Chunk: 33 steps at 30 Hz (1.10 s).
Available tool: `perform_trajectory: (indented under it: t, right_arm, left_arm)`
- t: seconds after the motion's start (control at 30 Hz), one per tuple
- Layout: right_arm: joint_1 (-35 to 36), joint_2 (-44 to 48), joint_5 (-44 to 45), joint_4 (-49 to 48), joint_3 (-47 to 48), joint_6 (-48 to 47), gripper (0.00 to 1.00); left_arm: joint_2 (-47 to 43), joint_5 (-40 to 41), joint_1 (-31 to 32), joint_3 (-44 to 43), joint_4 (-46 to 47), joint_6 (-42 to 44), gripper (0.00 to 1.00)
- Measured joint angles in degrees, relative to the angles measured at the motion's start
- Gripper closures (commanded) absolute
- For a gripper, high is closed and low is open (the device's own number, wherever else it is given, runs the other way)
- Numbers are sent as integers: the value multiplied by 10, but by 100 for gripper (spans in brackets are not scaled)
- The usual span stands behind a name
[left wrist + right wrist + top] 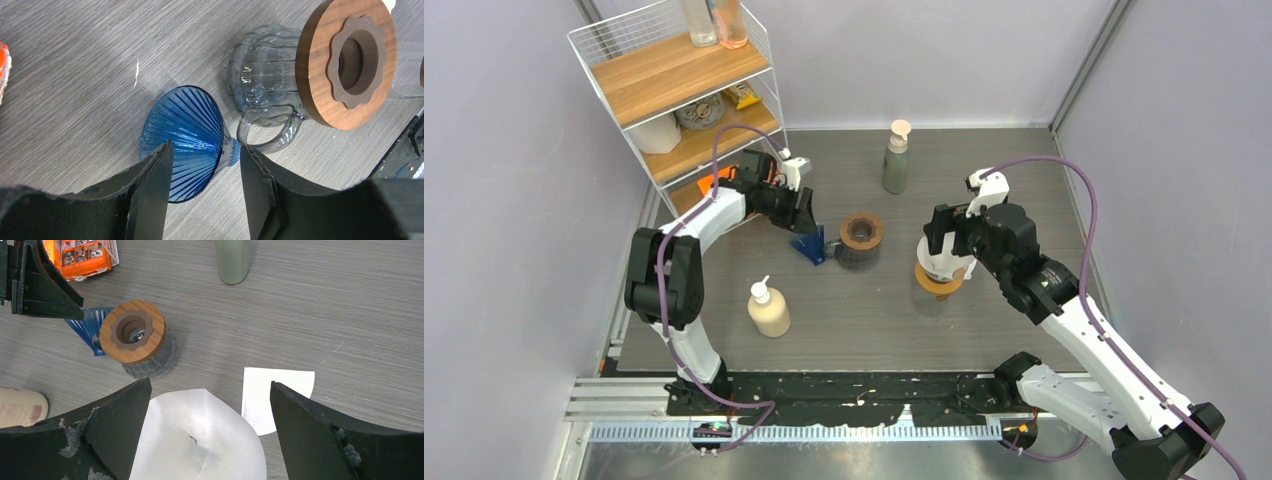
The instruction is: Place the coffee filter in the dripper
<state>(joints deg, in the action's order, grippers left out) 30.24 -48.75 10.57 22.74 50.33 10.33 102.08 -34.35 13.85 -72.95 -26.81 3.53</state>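
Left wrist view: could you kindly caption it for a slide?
Left gripper straddles the tipped blue dripper beside the glass carafe.

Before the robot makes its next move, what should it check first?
1. The blue dripper is between the left fingers: ok, there is one finger on each side.
2. The dripper stands upright: not ok, it lies on its side beside the glass jug.
3. The left fingers press the dripper firmly: not ok, though cannot tell whether they are closing.
4. The right fingers are open above the white filter: ok.
5. The filter is inside the dripper: not ok, it is away from the dripper, under the right fingers.
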Motion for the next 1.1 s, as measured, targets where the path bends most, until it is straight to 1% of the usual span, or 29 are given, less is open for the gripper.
perform_trajectory:
  t: [0.43, 0.47, 0.57, 0.6, 0.77, 0.8, 0.87, 0.97, 1.1]
  right_arm:
    - [0, 0, 1, 0, -3, -1, 5]
    - [0, 0, 1, 0, -3, -1, 5]
    - [0, 0, 2, 0, -3, -1, 5]
    - [0, 0, 3, 0, -3, -1, 5]
    - [0, -4, 9, 0, -3, -1, 4]
    - [0, -6, 11, 0, -3, -1, 5]
    - [0, -8, 15, 0, -3, -1, 4]
    - [0, -8, 20, 0, -3, -1, 5]
    - [0, -7, 24, 0, -3, -2, 5]
  left_arm:
    - [5, -8, 0, 0, -24, 13, 55]
    - [6, -9, 0, 0, -27, 15, 57]
    - [6, -16, 0, 0, -32, 17, 69]
    - [6, -19, 0, 0, -35, 19, 71]
    - [14, -30, 0, 0, -52, 32, 73]
    - [14, -31, 0, 1, -53, 33, 76]
    - [14, -34, 0, 4, -55, 36, 83]
    - [13, -50, 0, 7, -56, 36, 100]
    - [0, -62, 0, 17, -54, 31, 100]
